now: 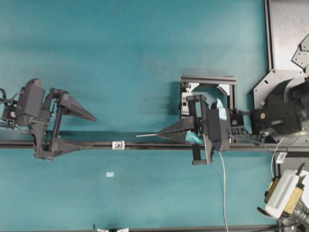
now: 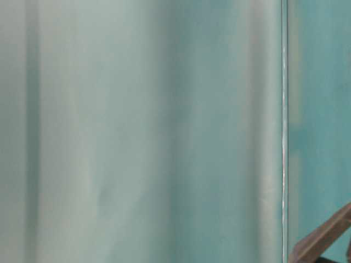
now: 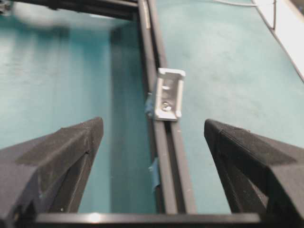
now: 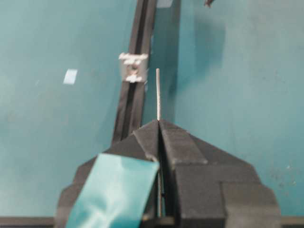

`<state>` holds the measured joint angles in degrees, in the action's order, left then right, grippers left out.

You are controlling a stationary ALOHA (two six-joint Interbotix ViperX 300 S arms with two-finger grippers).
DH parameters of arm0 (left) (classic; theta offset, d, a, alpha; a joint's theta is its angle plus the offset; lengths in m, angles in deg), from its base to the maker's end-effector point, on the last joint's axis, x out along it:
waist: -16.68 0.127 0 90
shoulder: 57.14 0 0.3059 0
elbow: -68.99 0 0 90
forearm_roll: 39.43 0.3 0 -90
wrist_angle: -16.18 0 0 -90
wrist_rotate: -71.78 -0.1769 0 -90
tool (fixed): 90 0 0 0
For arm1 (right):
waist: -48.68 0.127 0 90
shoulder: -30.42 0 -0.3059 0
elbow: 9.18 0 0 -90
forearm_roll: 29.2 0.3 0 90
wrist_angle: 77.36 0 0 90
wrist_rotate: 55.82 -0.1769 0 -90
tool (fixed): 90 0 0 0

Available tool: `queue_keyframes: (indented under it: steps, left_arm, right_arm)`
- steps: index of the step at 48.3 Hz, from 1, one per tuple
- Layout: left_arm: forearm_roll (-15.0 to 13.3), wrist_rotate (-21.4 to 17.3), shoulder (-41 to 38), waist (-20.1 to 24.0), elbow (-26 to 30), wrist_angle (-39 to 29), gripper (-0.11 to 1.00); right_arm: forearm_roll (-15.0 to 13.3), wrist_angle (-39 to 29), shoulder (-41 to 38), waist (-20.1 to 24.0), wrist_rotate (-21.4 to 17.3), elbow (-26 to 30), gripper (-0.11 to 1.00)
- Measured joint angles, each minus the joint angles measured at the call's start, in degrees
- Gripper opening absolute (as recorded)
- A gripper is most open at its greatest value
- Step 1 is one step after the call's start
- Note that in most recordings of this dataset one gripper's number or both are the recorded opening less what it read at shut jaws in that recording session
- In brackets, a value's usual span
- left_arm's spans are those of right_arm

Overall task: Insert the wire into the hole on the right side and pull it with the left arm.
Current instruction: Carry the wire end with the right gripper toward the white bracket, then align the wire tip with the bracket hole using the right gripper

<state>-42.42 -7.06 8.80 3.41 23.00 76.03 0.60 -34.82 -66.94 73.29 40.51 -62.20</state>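
- The right tool (image 4: pixel 158 124) is clamped on the wire (image 4: pixel 158 94); its stiff tip sticks out toward the small metal block (image 4: pixel 133 67) on the black rail (image 4: pixel 131 109), near but beside the hole (image 4: pixel 134 67).
- I think the tip must shift sideways to line up before going forward.
- The left tool (image 3: pixel 152 142) waits with fingers wide apart behind the block.
- The hole is blurred, and the table-level view gives nothing useful.

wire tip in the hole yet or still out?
Out. The wire tip, pinched in the right gripper, stops short of the metal block on the rail, teal table showing between. Right wrist view shows it offset beside the hole.
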Motion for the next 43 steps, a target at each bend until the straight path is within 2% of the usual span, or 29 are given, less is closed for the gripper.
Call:
queue_keyframes:
  steps: [5,10,20,43]
  left_arm:
    - [0.0,0.0,-2.5,-1.1,1.8,0.8,0.71]
    - [0.0,0.0,-5.1,-1.8,3.8,1.1,0.71]
    - [0.0,-0.3,-7.6,-1.9,5.5,3.0,0.71]
    - [0.0,-0.7,-7.9,-2.1,6.1,3.7,0.71]
  right_arm:
    - [6.2,2.5,-2.0,3.8,3.4,0.4,0.03]
    - [9.5,4.6,-4.0,6.6,5.7,1.4,0.03]
    - [10.6,7.3,-7.7,8.4,6.2,2.8,0.03]
    - [12.4,12.0,-12.7,8.7,6.2,4.2,0.03]
